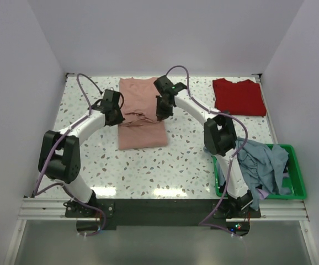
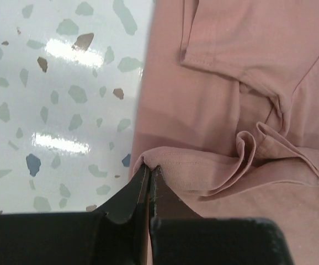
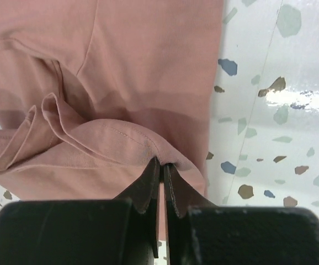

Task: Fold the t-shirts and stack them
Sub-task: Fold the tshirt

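I have the salmon-pink t-shirt [image 1: 143,134] lying lengthwise at mid-table, a little left of centre, its far end close to the back wall. A crosswise fold is raised about midway along it, and the cloth bunches into soft ridges between my two grips (the right wrist view shows them best). The left gripper [image 2: 149,169] has its jaws pressed together on the fold's left edge, right where the fabric meets the speckled table [image 1: 165,165]. The right gripper [image 3: 162,163] is pinched the same way on the fold's right edge, with the hem stitching running just above its tips. A deep red t-shirt [image 1: 239,96] lies flat in the far right corner, well apart. A light blue-grey shirt [image 1: 264,163] is heaped in the green basket [image 1: 297,187] at the near right, spilling over its left rim.
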Controlling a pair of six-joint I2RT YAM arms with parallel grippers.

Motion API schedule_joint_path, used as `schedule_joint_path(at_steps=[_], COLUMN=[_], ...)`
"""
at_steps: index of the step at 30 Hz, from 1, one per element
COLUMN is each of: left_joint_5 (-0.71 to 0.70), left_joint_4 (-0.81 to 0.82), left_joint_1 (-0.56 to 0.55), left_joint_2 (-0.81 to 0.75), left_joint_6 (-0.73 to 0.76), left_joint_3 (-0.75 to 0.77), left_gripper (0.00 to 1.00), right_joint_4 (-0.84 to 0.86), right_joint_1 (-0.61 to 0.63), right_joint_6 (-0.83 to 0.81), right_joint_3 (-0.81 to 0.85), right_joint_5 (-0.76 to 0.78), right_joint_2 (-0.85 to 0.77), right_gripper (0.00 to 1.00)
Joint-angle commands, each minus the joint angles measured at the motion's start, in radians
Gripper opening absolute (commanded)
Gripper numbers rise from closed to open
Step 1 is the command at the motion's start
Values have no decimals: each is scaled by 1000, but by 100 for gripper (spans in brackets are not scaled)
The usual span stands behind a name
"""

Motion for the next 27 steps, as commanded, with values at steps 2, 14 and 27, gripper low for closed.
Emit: schedule_joint_path(at_steps=[2,14,27], left_joint_5=[35,137,92], left_joint_4=[93,159,209], left_joint_1=[39,96,121], left_joint_2=[52,172,128], left_joint_6=[45,69,40], left_joint_3=[79,130,141], left_gripper=[0,0,57], right_joint_4=[-7,-19,-51], right_joint_1=[-16,-50,-82], right_joint_6=[-8,-5,-20], right_joint_3=[72,147,268], right_joint_5=[-21,-44,-95], right_joint_2=[17,80,124], right_gripper=[0,0,44])
